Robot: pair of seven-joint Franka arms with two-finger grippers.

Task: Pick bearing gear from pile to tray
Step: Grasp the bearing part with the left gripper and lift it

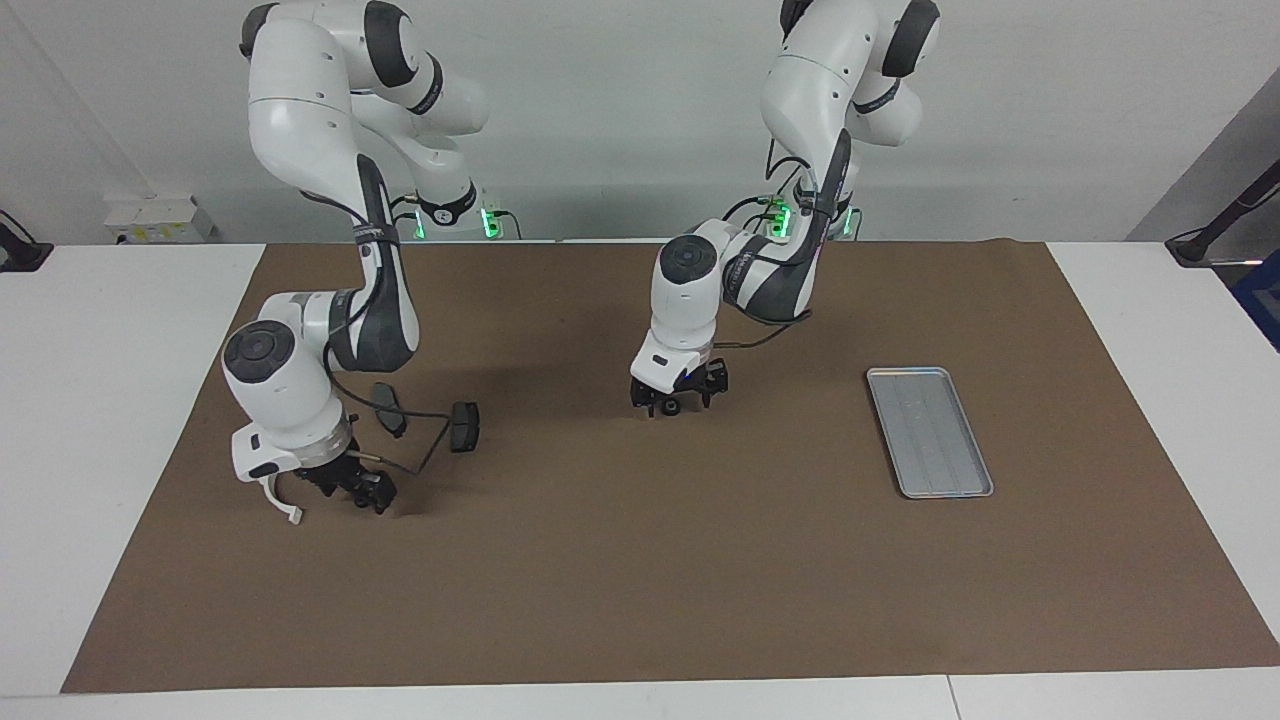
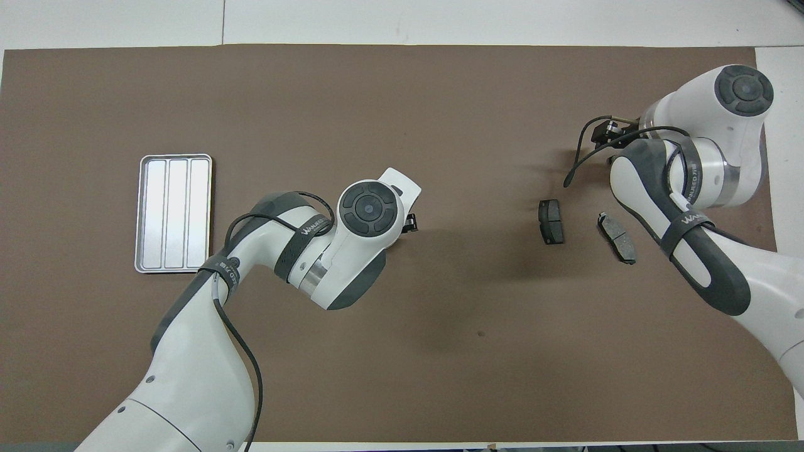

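Lying well apart from right fingers (image 1: 365,488): tray (image 1: 975,478)

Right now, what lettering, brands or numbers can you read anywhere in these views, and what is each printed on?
"WANJEED", on the dark strap around the left arm, overhead view.
"WANJEED", on the dark strap around the right arm; a second strap higher on that arm bears the same lettering, only partly legible.
Brake pads, tray, brown mat: no lettering visible.
Facing view: strap print too small to read.

Ridged, satin metal tray (image 1: 930,432); matt brown mat (image 1: 640,580); 2 matt dark brake pads (image 2: 551,221).
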